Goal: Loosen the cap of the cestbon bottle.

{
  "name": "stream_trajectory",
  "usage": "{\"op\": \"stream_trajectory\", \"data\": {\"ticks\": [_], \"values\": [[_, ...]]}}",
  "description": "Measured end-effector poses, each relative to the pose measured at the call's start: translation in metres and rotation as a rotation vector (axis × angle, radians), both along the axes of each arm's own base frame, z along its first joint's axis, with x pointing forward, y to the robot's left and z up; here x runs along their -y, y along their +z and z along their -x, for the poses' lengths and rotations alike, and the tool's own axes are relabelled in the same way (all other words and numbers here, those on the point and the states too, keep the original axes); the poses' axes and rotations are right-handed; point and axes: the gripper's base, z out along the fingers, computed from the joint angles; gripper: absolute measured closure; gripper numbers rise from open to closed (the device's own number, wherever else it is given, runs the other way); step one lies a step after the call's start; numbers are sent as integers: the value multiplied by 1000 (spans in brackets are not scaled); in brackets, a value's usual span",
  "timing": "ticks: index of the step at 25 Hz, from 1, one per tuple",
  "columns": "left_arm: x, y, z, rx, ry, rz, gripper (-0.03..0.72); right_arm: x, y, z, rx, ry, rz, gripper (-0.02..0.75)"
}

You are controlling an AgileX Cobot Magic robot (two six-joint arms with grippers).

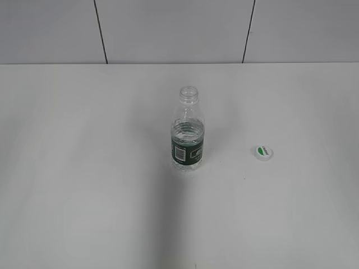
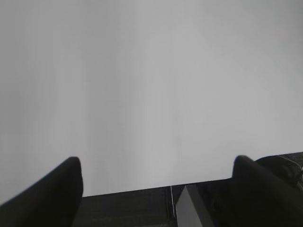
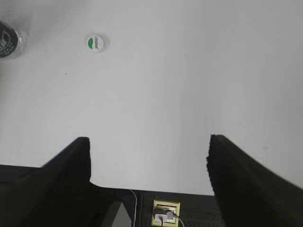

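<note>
1. In the right wrist view, the cestbon bottle (image 3: 8, 40) is cut off by the left and top edges; only part of its green label is seen.
2. The lettering on the cap (image 1: 263, 152) cannot be read.
3. The barcode panel's print is too small to be made out.

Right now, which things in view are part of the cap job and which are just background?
Part of the job:
- cestbon bottle, upright, neck open
- cap, off the bottle, lying on the table to its right, apart from it

Just there:
- white table
- wall socket with a plug, below the table edge in the right wrist view
</note>
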Motion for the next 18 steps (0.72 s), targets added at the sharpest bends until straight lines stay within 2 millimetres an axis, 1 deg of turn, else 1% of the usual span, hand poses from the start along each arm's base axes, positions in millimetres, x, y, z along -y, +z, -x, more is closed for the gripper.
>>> {"op": "stream_trajectory", "data": {"ticks": [2, 3, 4, 7, 8, 9, 11, 14, 18], "values": [[-1, 0, 16, 40, 0, 5, 109, 0, -7, 12, -5, -4, -2, 155], [-2, 4, 29, 89, 0, 9, 109, 0, -10, 19, -6, -4, -3, 155], [-2, 5, 37, 114, 0, 10, 109, -1, -15, 25, -9, -5, -3, 155], [-3, 5, 56, 176, 0, 14, 109, -1, -25, 42, -9, -6, -1, 155], [-4, 4, 61, 188, 0, 15, 109, -1, -25, 51, 13, -8, 2, 155], [-4, 3, 66, 205, 0, 16, 109, 0, -26, 56, 19, -8, 6, 155], [-4, -1, 75, 224, 0, 16, 109, 1, -29, 63, 30, -11, 19, 155], [-5, -14, 82, 214, 0, 15, 109, 1, -35, 71, 34, -14, 28, 155], [-5, -37, 86, 170, -1, 13, 109, 1, -48, 80, 15, -14, 29, 155]]}}
